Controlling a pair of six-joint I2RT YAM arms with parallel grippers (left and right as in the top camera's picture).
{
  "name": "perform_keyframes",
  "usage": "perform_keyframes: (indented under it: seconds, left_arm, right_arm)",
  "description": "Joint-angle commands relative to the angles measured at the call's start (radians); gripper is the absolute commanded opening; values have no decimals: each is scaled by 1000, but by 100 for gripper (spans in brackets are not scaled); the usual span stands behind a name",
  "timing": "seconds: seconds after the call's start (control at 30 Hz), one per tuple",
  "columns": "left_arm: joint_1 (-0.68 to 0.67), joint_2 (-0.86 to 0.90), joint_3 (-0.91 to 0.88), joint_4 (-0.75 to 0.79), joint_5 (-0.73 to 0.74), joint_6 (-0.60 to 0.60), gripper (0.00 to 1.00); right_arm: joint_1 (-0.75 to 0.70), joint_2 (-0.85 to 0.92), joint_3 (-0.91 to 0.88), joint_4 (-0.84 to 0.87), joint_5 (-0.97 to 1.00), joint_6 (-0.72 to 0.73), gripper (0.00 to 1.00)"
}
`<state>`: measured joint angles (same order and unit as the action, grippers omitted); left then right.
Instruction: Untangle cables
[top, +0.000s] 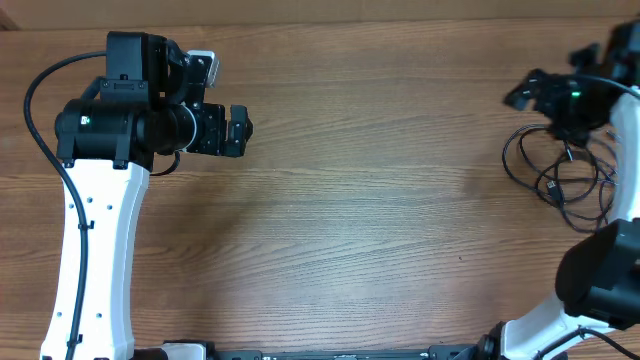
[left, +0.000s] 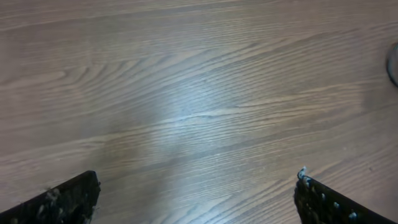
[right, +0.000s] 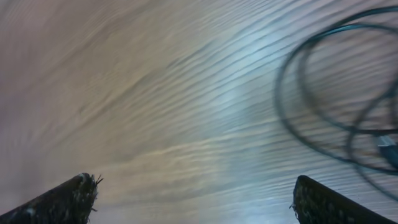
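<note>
both grippers are spread open and empty. the cables (top: 560, 172) lie looped on the wooden surface (top: 350, 200) just below the right gripper (right: 193, 199), blurred there; best lower onto one outer loop, perhaps

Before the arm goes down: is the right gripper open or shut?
Open. In the right wrist view the right gripper has its fingers far apart, with bare table between them.

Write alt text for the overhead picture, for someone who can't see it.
A tangle of thin black cables lies at the wooden table's right edge, with the right gripper just beside it. The left gripper hovers far away over bare wood.
</note>
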<state>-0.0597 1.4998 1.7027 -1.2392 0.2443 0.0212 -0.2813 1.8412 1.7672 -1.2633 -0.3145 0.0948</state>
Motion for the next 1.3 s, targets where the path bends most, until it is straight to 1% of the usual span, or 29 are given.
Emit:
perform_keyframes:
  seconds: [0.0, 0.1, 0.17, 0.4, 0.5, 0.57, 0.67, 0.77, 0.97, 1.03, 1.1, 1.2, 1.23, 1.27]
  left_arm:
    - [-7, 3, 16, -51, -173, -150, 100]
    - [-6, 16, 16, -144, -260, -239, 100]
    - [-6, 17, 12, -201, -285, -264, 100]
    - [-6, 16, 5, -380, -288, -272, 99]
    - [-6, 3, 2, -441, -290, -273, 99]
    - [-6, -27, -14, -446, -294, -272, 100]
    - [-6, -115, -72, -384, -300, -263, 100]
    - [-6, -260, -175, -276, -300, -260, 100]
    - [-6, -641, -435, -51, -297, -204, 100]
    - [-6, -772, -513, -3, -300, -209, 100]
    - [-6, -861, -560, 18, -300, -209, 100]
    - [-6, -969, -596, 18, -299, -209, 100]
    - [-6, -991, -599, 22, -294, -227, 99]
    - [-6, -1009, -600, 39, -291, -269, 100]
  right_arm:
    - [82, -64, 7, -29, 35, -38, 100]
    - [150, -94, 7, -79, 160, -2, 100]
    - [195, -113, 7, -112, 237, 23, 100]
    - [292, -180, 5, -202, 296, 96, 100]
    - [312, -237, -13, -201, 322, 119, 100]
    - [320, -290, -43, -182, 322, 127, 100]
    - [323, -394, -125, -126, 322, 134, 100]
    - [323, -515, -234, -45, 322, 138, 100]
    - [323, -793, -459, 109, 322, 137, 100]
    - [323, -891, -514, 143, 322, 137, 100]
    - [323, -964, -544, 156, 322, 137, 100]
    - [323, -1051, -555, 132, 321, 137, 100]
    - [323, -1070, -555, 124, 322, 137, 100]
    - [323, -1083, -555, 117, 321, 137, 100]
